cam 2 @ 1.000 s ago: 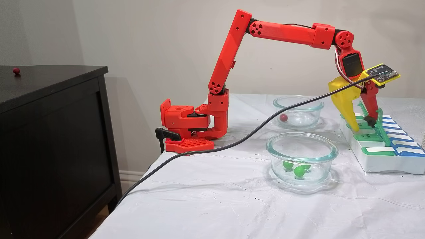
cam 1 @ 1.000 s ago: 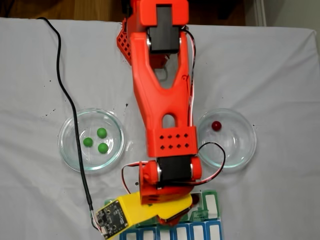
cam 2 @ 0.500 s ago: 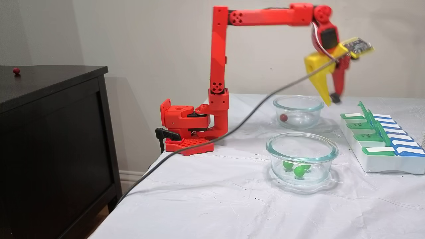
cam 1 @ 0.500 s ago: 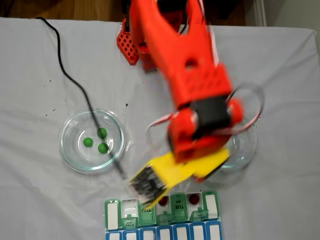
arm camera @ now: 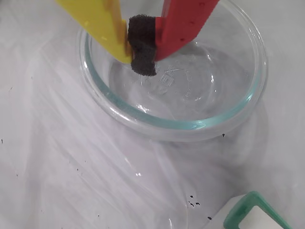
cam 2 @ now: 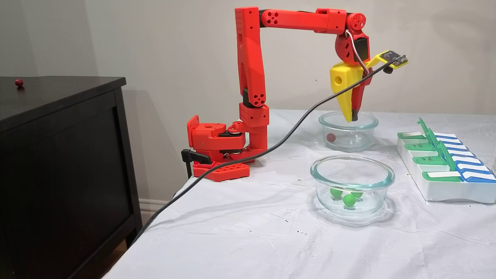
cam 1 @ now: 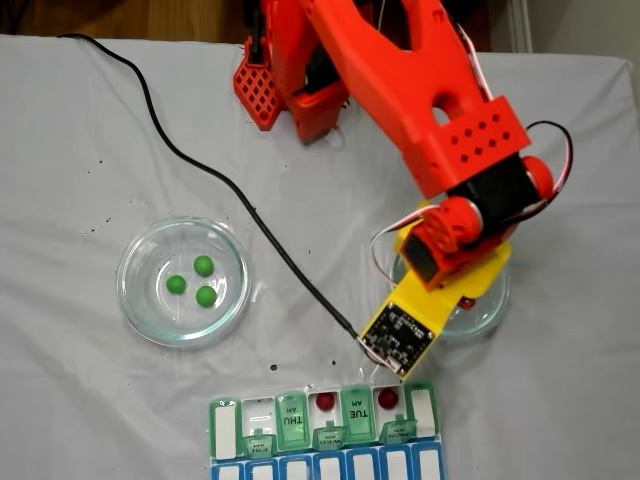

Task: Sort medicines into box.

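Yellow-and-red jaws pressed together, empty, above glass dish [arm camera: 190, 121], red ball [cam 2: 330, 137] inside

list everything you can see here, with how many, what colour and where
green balls: three, bright green, in the glass dish on the left in the top-down fixed view
red balls in the pill box: two, dark red, in open compartments of the green row
red ball in the far dish: one, dark red, in the second glass dish under the gripper
red ball on the cabinet: one, dark red, on the black cabinet beside the table
pill box: one, white with green and blue lids, at the table's near edge
tablecloth: one, white
cable: one, black, across the cloth to the wrist camera board
arm: one, red
gripper: yellow and red fingers, shut, tip just above the far dish
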Robot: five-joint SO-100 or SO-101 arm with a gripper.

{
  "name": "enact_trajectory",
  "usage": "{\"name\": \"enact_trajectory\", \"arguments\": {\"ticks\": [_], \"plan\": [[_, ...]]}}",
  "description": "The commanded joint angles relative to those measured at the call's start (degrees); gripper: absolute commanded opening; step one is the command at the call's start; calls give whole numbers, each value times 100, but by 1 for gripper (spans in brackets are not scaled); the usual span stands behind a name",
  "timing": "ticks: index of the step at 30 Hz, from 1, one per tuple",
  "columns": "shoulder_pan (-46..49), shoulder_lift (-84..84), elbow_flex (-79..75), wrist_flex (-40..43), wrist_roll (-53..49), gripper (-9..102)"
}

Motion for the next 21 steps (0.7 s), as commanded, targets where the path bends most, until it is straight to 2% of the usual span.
{"name": "enact_trajectory", "arguments": {"ticks": [1, 5, 8, 11, 16, 21], "plan": [[-316, 70, 70, 105, 861, 0], [-387, -193, 114, 141, 1415, 0], [-413, -308, 211, 149, 1688, 18], [-545, -352, 325, 132, 1872, 14], [-703, -360, 387, 79, 1951, 24], [-967, -246, 536, 105, 1811, 24]]}}
